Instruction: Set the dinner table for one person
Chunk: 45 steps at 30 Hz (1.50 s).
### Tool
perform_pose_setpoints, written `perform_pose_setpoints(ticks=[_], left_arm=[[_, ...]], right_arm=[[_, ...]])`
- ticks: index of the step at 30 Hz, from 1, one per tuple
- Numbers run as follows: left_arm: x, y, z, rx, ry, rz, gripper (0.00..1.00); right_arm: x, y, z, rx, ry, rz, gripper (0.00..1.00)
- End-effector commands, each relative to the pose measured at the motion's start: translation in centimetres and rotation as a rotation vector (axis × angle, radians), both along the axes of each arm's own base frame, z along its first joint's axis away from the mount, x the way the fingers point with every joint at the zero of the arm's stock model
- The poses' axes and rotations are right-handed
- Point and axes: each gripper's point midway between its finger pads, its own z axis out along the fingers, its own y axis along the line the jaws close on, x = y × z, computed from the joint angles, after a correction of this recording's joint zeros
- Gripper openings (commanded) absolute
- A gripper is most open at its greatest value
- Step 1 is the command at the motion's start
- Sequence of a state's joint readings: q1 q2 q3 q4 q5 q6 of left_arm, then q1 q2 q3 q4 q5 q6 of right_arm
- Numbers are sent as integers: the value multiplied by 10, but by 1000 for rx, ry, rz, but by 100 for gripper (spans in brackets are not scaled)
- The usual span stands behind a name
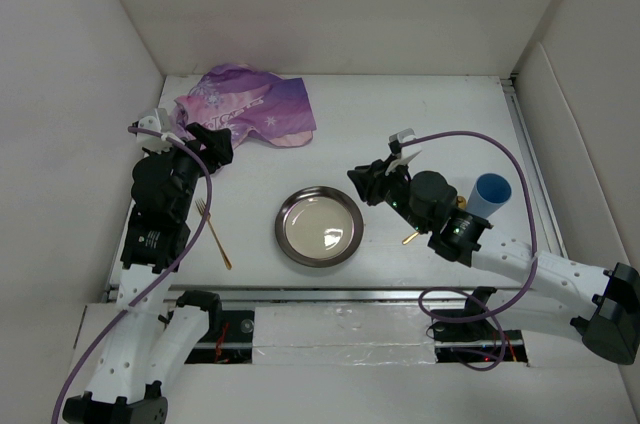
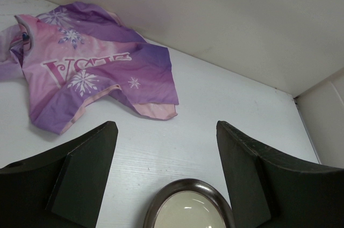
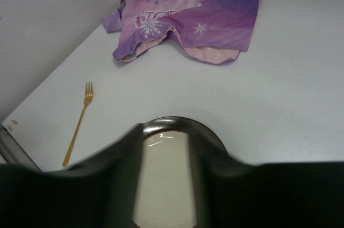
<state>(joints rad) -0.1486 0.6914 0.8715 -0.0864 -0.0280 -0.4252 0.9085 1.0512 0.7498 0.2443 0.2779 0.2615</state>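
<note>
The dinner table (image 1: 450,114) runs lengthwise left-right.

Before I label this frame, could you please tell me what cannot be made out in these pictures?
- Gold utensil: top view, only bits of both ends show; the right arm covers the middle, so its type is unclear.
- Plate: right wrist view, blurred fingers cover its sides; bottom edge cuts it off.
- Blue cup: top view, the arm hides its base.
- Cloth: left wrist view, folds break its lettering.
</note>
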Motion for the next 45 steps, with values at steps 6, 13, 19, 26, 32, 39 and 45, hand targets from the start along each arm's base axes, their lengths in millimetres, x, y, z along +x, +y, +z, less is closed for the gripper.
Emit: perform_pose_setpoints(ticks=[6,13,19,26,32,39,45], left_arm=[[38,18,-12,-34,69,135,11],[95,59,-60,-44,230,353,20],[149,105,-155,-169,491,378,47],[167,120,-216,-116,683,443,41],[164,108,-250,-178,739,415,35],[154,86,-283,-193,817,375,30],[160,33,-311,-245,879,213,4]], right_arm=[[-2,5,24,77,-51,23,0],[1,-1,15,63,-31,-13,0],[4,-3,5,38,2,-38,6],[7,-5,2,39,5,-48,40],[7,3,-4,16,22,-20,46],[13,3,-7,5,33,-36,49],[13,-3,-6,-1,30,-60,49]])
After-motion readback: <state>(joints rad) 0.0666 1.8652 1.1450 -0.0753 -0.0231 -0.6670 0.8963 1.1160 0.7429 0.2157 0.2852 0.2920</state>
